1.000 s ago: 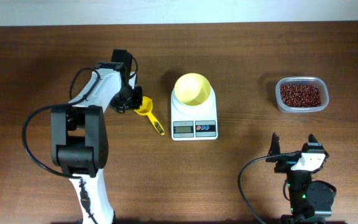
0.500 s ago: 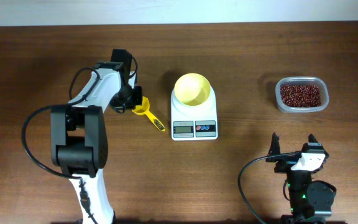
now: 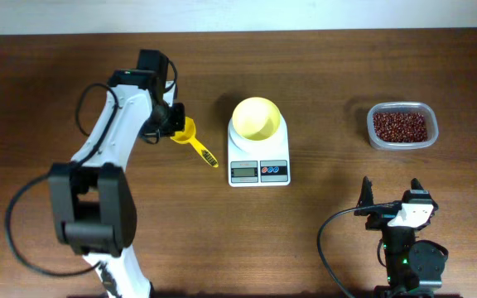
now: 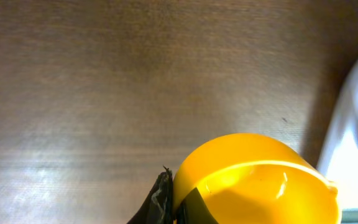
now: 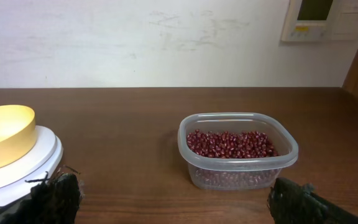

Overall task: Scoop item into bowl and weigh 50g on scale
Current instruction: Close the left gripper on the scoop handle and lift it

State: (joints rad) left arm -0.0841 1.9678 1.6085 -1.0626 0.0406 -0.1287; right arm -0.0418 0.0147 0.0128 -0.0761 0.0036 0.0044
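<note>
The dark red-brown beans point(image 3: 401, 126) fill a clear plastic container point(image 3: 426, 124) at the right; they also show in the right wrist view point(image 5: 232, 144). The pale-yellow bowl point(image 3: 256, 117) stands on the white scale point(image 3: 259, 170) in the middle; both show at the left of the right wrist view, bowl point(image 5: 2, 135) on scale point(image 5: 36, 163). My left gripper point(image 3: 175, 126) is shut on the bowl end of a bright-yellow scoop point(image 3: 190, 137), which shows at the lower right of the left wrist view point(image 4: 257, 183). My right gripper point(image 3: 392, 203) is open and empty near the front edge.
The scoop's handle point(image 3: 205, 155) points toward the scale's left side. A white wall point(image 5: 166, 43) stands behind the table's far edge.
My left arm has risen, carrying the scoop a little way straight up beside the scale. The right arm has not moved.
</note>
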